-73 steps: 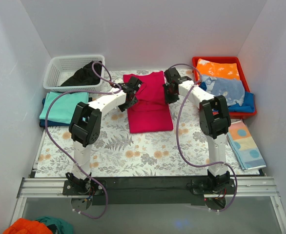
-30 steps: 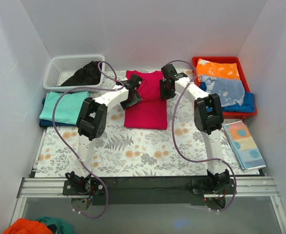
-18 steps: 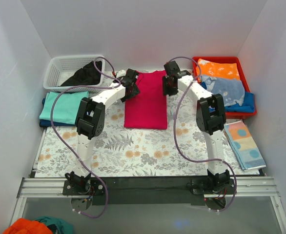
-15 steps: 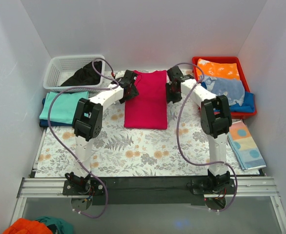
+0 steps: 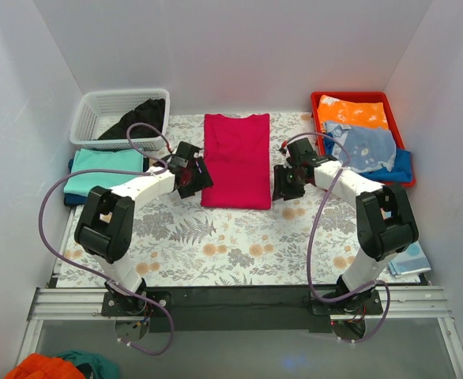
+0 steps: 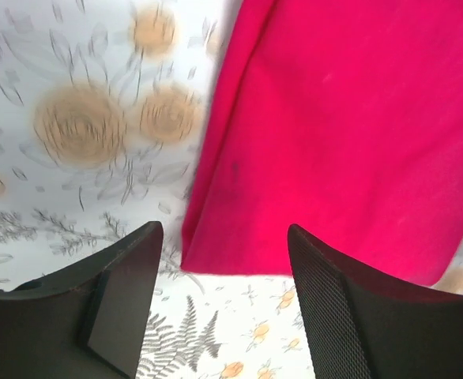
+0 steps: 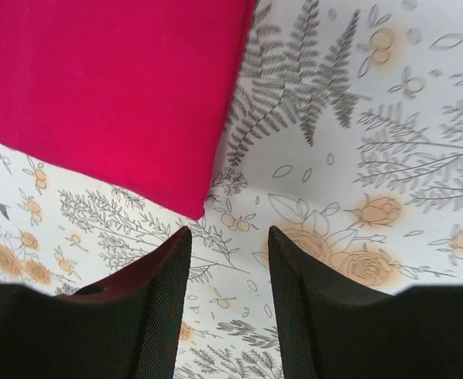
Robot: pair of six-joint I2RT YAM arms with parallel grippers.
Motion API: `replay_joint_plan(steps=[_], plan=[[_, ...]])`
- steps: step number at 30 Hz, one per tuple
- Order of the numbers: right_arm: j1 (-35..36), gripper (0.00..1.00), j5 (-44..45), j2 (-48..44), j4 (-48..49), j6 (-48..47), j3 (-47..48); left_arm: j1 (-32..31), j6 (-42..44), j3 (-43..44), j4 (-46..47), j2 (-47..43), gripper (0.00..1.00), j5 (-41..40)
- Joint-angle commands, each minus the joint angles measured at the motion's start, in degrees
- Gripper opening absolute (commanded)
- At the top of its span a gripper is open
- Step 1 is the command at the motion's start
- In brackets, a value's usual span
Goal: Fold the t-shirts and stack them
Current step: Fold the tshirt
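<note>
The crimson-red t-shirt (image 5: 236,159) lies flat as a long folded rectangle in the middle of the floral cloth. It shows in the left wrist view (image 6: 350,134) and the right wrist view (image 7: 113,87). My left gripper (image 5: 193,177) is open and empty beside the shirt's near left corner. My right gripper (image 5: 283,181) is open and empty beside its near right corner. A teal t-shirt (image 5: 103,170) lies folded on a dark blue one at the left edge. A black t-shirt (image 5: 139,118) lies in the white basket (image 5: 97,110).
A red tray (image 5: 397,183) at back right holds orange, pale blue and blue cloths. A patterned towel (image 5: 409,260) lies at the right edge behind my right arm. White walls close in the back and both sides.
Both grippers let go of the red shirt's far end and pulled back toward me along its sides. The shirt now lies flat and lengthened; both arms stay low.
</note>
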Motion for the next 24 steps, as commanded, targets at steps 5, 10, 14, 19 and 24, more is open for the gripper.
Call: replay_joint_plan(steps=[5, 10, 14, 19, 24], plan=[[0.2, 0.51, -7.7, -1.5, 12.8, 3.5, -8.2, 0.8, -2.4, -9.2, 6.6, -1.3, 0.6, 8.3], [0.2, 0.5, -6.5, -0.1, 17.3, 4.8, -10.0, 1.9, -2.6, -10.2, 8.3, -0.5, 0.55, 8.9], [0.2, 0.49, -8.4, 2.6, 19.6, 6.0, -10.1, 2.3, -2.6, -10.4, 8.8, 0.1, 0.54, 9.2], [0.6, 0.48, -10.8, 4.8, 20.8, 6.5, -11.0, 2.4, -2.2, -10.5, 9.3, 1.0, 0.52, 10.7], [0.8, 0.48, -11.6, 5.4, 21.1, 6.9, -12.2, 2.4, -2.5, -11.5, 10.3, 1.8, 0.47, 13.4]])
